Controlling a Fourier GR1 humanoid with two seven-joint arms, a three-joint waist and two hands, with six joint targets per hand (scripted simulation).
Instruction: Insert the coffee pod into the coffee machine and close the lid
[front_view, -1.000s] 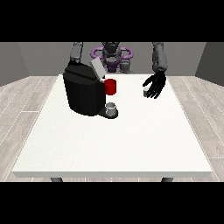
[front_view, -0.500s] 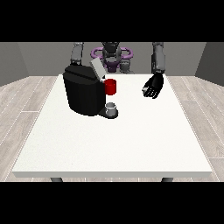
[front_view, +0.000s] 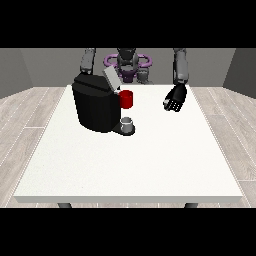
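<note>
Coffee machine (front_view: 96, 106): black, on tabletop (front_view: 130, 165), lid (front_view: 111, 79) tilted up.
Hand at view's right (front_view: 175, 98): well apart from machine, toward view's right; nearer arm. Fingers curled; contents hidden, you cannot tell.
Coffee pod: not visible separately.
Other hand: hidden.

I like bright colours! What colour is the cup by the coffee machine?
Grey cup, clearest in the front view.

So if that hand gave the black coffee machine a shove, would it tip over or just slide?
Probably slide. The coffee machine looks squat and broad-based, so tipping seems unlikely. Its bulk suggests it is heavy beside the hand at the view's right. The raised lid would likely swing if bumped.
</note>
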